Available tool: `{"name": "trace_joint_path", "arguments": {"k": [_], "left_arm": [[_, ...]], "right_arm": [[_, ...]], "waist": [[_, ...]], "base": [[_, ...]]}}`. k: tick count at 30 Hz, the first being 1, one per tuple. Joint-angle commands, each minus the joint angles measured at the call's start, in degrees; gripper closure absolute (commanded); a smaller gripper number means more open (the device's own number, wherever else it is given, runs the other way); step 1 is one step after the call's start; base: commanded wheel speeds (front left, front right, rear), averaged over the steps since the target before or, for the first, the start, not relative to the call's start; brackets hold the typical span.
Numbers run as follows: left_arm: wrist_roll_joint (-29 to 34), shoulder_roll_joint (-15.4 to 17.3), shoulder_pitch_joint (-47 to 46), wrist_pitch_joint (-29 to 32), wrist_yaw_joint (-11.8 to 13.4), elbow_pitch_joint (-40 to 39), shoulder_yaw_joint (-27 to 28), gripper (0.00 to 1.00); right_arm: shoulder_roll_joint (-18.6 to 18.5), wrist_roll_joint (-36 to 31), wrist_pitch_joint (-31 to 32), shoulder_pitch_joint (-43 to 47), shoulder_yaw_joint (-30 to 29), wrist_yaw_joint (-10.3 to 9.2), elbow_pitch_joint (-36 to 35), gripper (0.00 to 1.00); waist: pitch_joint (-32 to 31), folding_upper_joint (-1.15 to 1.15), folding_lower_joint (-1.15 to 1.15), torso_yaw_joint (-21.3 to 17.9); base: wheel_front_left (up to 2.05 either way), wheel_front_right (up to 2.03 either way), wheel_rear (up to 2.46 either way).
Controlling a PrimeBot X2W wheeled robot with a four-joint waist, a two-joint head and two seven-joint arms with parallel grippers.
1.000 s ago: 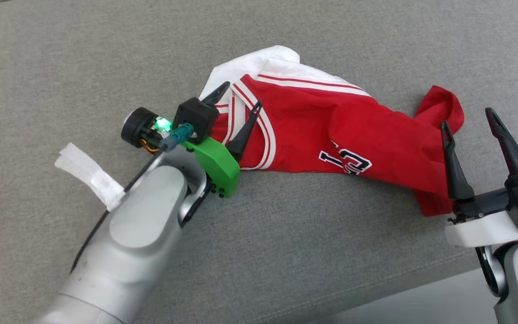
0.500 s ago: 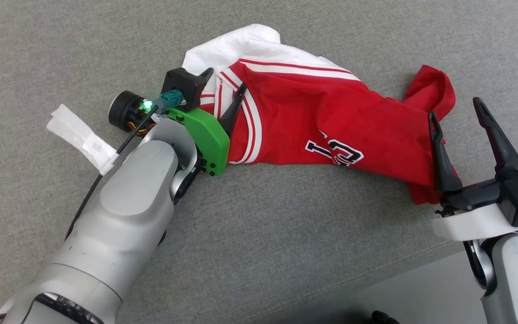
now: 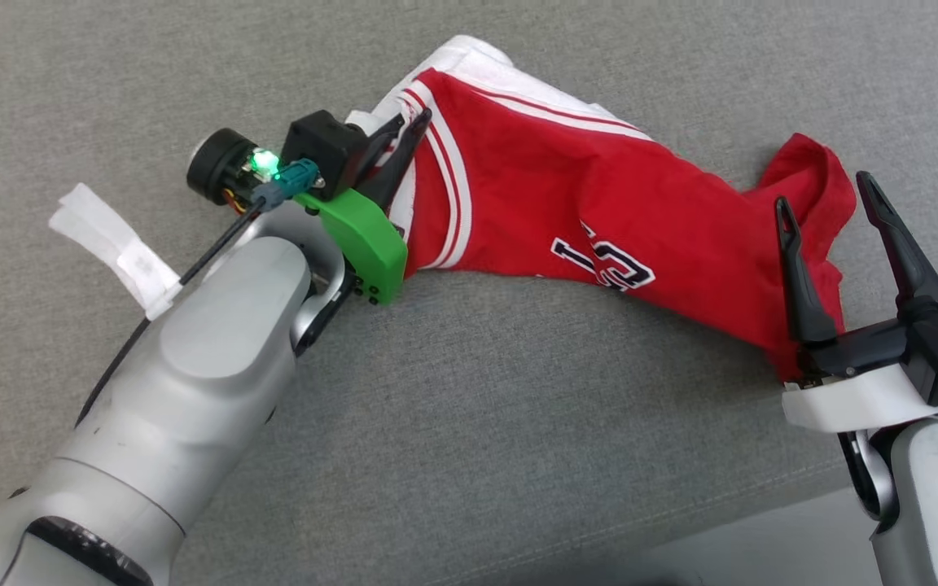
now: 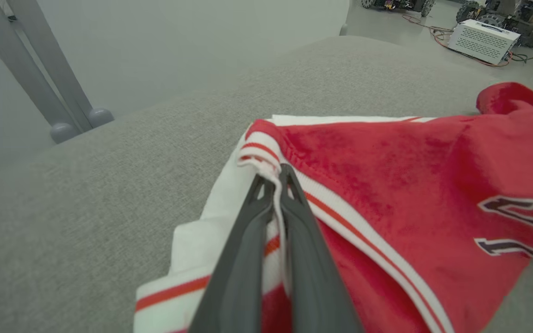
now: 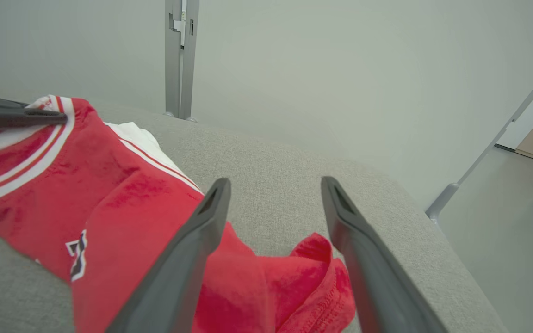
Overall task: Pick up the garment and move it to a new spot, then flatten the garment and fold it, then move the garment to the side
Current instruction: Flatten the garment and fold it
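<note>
Pinching the striped trim of the red fabric basketball jersey [image 3: 567, 187], left gripper [image 3: 412, 122] clenching it, right gripper [image 3: 823, 191] hovering released over its opposite end

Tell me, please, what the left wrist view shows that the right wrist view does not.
Left wrist view: a white vented box on the floor in the background. Right wrist view: the right gripper, open, with a bunched red fold seen between its fingers. Shared: the red jersey with white striped trim lying on the grey fabric cushion, and the left gripper shut on that trim.
</note>
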Motion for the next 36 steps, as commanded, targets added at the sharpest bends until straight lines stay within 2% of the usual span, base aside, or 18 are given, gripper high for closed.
{"name": "trace_joint_path", "arguments": {"k": [1, 4, 9, 14, 18, 21, 25, 26, 27, 30, 31, 32, 36], "left_arm": [[0.9, 1.2, -0.5, -0.6, 0.8, -1.3, 0.9, 1.00], [2.8, 3.6, 1.5, -1.0, 2.6, -8.0, 4.0, 1.00], [6.3, 9.3, 11.0, -0.9, 5.3, -22.9, 9.4, 1.00], [7.7, 13.1, 25.7, -0.9, 7.4, -32.6, 9.4, 1.00], [10.5, 14.5, 34.8, -0.9, 8.3, -37.0, 8.5, 1.00], [11.9, 14.1, 40.8, -0.9, 8.9, -37.9, 7.6, 1.00], [13.7, 13.5, 43.9, -0.9, 7.9, -37.8, 5.6, 1.00], [14.2, 13.4, 44.3, -0.9, 7.4, -38.0, 5.0, 0.96], [14.7, 13.2, 44.7, -0.9, 7.0, -38.1, 4.5, 0.80], [14.9, 12.5, 45.2, -0.9, 4.8, -37.4, 2.8, 0.53], [14.5, 12.1, 45.1, -0.9, 4.0, -36.7, 2.2, 0.23], [13.8, 11.8, 45.2, -0.4, 3.5, -36.3, 2.0, 0.00], [9.4, 10.6, 45.5, 2.1, 2.4, -35.6, 2.5, 0.00]], "right_arm": [[-0.3, 0.5, 0.0, 0.8, 0.1, -0.10, 0.3, 0.00], [-0.5, 0.6, 0.0, 1.3, 0.6, -0.10, 0.7, 0.00], [-0.6, 0.9, 0.0, 2.4, 1.4, -0.10, 1.5, 0.00], [-0.5, 0.8, 0.0, 3.9, 1.2, -0.10, 2.1, 0.00], [-0.4, 0.7, 0.0, 5.0, 0.9, -0.10, 2.5, 0.00], [-0.5, 0.8, 0.0, 5.7, 0.8, -0.10, 2.7, 0.00], [-0.6, 1.1, 0.0, 6.4, 0.7, -0.10, 3.1, 0.00], [-0.6, 1.1, 0.0, 6.6, 0.8, -0.10, 3.2, 0.00], [-0.7, 1.2, 0.0, 6.8, 0.8, -0.10, 3.3, 0.00], [-0.7, 1.2, 0.0, 6.8, 1.0, -0.10, 3.4, 0.00], [-0.8, 1.3, 0.0, 6.7, 1.1, -0.10, 3.5, 0.00], [-0.8, 1.3, 0.0, 6.6, 1.2, -0.10, 3.5, 0.00], [-1.0, 1.4, 0.0, 6.1, 1.5, -0.10, 3.3, 0.00]], "waist": [[-3.0, 0.00, 0.00, 3.1], [-5.5, 0.00, 0.00, 5.3], [-9.2, 0.00, 0.00, 8.0], [-11.5, 0.00, 0.00, 9.9], [-12.4, 0.00, 0.00, 10.9], [-13.2, 0.00, 0.00, 11.4], [-14.4, 0.00, 0.00, 12.1], [-14.6, 0.00, 0.00, 12.3], [-14.9, 0.00, 0.00, 12.4], [-15.3, 0.00, 0.00, 12.7], [-15.4, 0.00, 0.00, 12.7], [-15.5, 0.00, 0.00, 12.7], [-15.5, 0.00, 0.00, 12.4]], "base": [[0.00, 0.00, 0.00], [0.00, 0.00, 0.00], [0.00, 0.00, 0.00], [0.00, 0.00, 0.00], [0.00, 0.00, 0.00], [0.00, 0.00, 0.00], [0.00, 0.00, 0.00], [0.00, 0.00, 0.00], [0.00, 0.00, 0.00], [0.00, 0.00, 0.00], [0.00, 0.00, 0.00], [0.00, 0.00, 0.00], [0.00, 0.00, 0.00]]}}
